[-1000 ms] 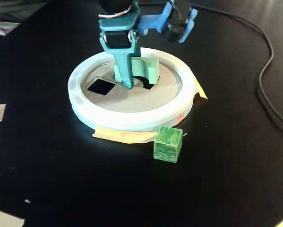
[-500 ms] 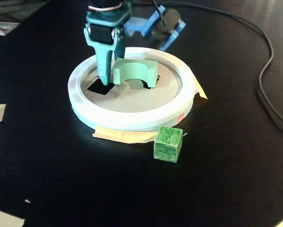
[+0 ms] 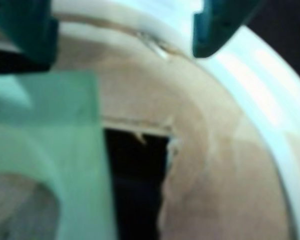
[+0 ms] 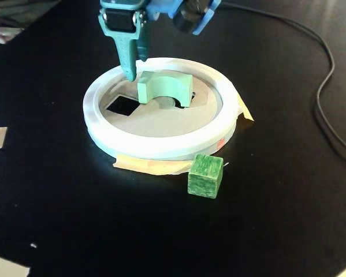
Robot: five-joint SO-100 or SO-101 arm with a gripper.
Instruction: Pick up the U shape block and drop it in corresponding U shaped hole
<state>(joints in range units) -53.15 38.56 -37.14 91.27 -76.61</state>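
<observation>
1. The U shape block (image 4: 164,88) sits proud on the tan disc (image 4: 161,124), over the U shaped hole (image 4: 174,101) rather than dropped through (likely misaligned).
2. The jaws of the gripper (image 4: 132,72) hang spread and empty just left of the block; a careless nudge could tip it.
3. The square cutout (image 4: 122,104) beside it could catch a corner.
</observation>
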